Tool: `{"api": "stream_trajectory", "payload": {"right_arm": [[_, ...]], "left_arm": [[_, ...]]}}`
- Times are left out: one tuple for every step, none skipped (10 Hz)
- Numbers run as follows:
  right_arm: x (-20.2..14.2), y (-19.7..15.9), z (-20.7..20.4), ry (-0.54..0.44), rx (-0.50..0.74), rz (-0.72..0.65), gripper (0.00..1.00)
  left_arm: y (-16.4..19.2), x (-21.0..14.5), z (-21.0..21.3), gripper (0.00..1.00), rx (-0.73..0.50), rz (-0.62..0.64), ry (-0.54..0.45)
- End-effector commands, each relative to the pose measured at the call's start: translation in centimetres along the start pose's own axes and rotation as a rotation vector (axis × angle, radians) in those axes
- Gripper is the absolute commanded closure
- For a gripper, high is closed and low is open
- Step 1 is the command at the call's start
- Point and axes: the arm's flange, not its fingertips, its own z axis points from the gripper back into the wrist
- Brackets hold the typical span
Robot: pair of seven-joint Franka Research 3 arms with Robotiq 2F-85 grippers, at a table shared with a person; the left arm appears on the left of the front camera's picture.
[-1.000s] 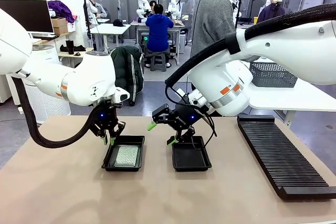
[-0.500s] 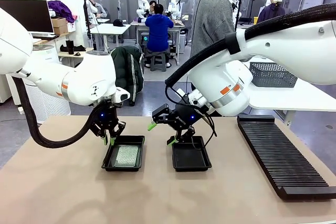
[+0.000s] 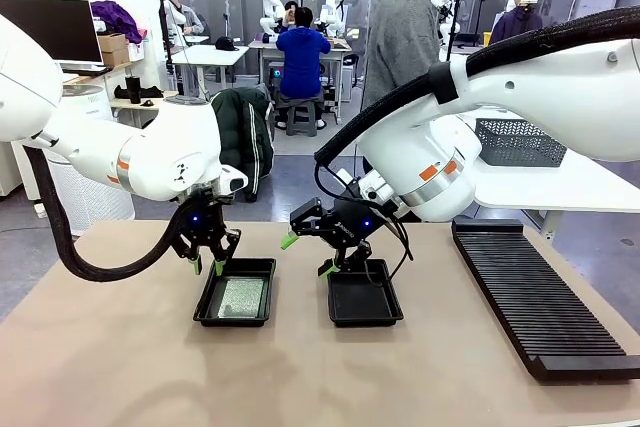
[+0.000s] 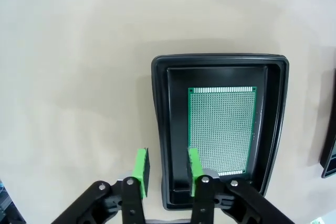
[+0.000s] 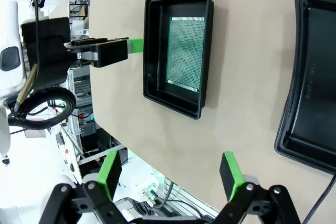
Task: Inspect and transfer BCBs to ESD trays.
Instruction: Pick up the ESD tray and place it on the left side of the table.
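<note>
Two black ESD trays sit side by side mid-table. The left tray (image 3: 205,305) (image 4: 158,82) (image 5: 149,51) holds one green BCB (image 3: 241,297) (image 4: 222,129) (image 5: 186,51) lying flat on its floor. The right tray (image 3: 364,302) (image 5: 310,82) has nothing in it. My left gripper (image 3: 207,265) (image 4: 167,166) (image 5: 131,44) hovers over the left tray's outer wall, open, nothing between its fingers. My right gripper (image 3: 308,255) (image 5: 170,170) hangs wide open between the two trays' far ends, above the table.
A long black slotted rack (image 3: 540,292) lies along the right side of the table. A person in a grey top (image 3: 405,37) stands at the far edge. The near half of the tan table (image 3: 300,377) is bare.
My left gripper's fingers have spread apart above the left tray's wall. The BCB lies in the tray as before, and the right arm has not moved.
</note>
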Motion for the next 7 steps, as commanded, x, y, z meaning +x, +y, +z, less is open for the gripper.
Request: {"api": "stream_trajectory", "payload": {"right_arm": [[0.0,0.0,-0.1,-0.005,-0.006,-0.009,0.0],[0.0,0.0,-0.1,-0.005,-0.006,-0.009,0.0],[0.0,0.0,-0.1,-0.005,-0.006,-0.009,0.0],[0.0,0.0,-0.1,-0.005,-0.006,-0.009,0.0],[0.0,0.0,-0.1,-0.005,-0.006,-0.009,0.0],[0.0,0.0,-0.1,-0.005,-0.006,-0.009,0.0],[0.0,0.0,-0.1,-0.005,-0.006,-0.009,0.0]], "left_arm": [[0.1,-0.2,-0.1,0.58,0.013,-0.01,-0.017],[0.1,-0.3,-0.1,0.58,0.024,-0.01,-0.018],[0.3,-0.4,-0.3,0.58,0.034,-0.009,-0.008],[0.5,-0.4,-0.8,0.58,0.034,-0.008,-0.002],[0.6,-0.4,-1.3,0.58,0.032,-0.013,0.009],[0.6,-0.4,-1.6,0.58,0.023,-0.017,0.003],[0.5,-0.4,-1.7,0.56,0.017,-0.024,-0.006]]}}
